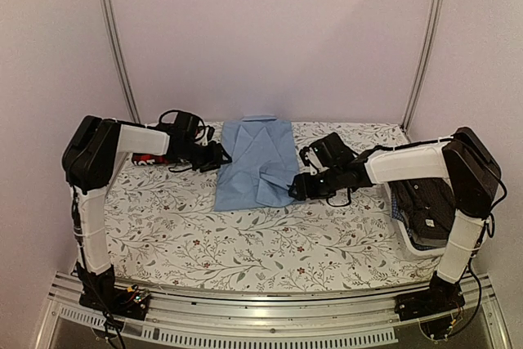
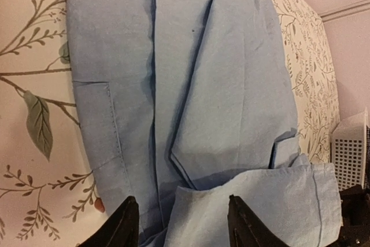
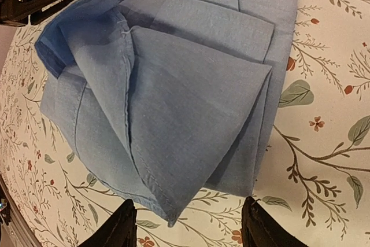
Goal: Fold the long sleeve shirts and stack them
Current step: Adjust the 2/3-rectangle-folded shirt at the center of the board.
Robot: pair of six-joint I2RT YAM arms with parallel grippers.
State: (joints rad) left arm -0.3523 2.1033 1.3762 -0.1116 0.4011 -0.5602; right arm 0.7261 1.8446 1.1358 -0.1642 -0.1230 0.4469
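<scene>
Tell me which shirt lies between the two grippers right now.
The plain light blue shirt, spread mid-table; the dark shirt sits in the white basket on the right.

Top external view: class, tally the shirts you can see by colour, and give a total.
Light blue shirt: 1
Red and black item, perhaps a shirt, only partly visible: 1
Dark checked shirt, in the white basket: 1
Total: 2 or 3

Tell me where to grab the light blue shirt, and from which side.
Probably its right edge near the hem, from the right: the light blue shirt lies flat, sleeves folded in, and a layered corner there points at the open right gripper. The open left gripper could take the opposite edge.
</scene>
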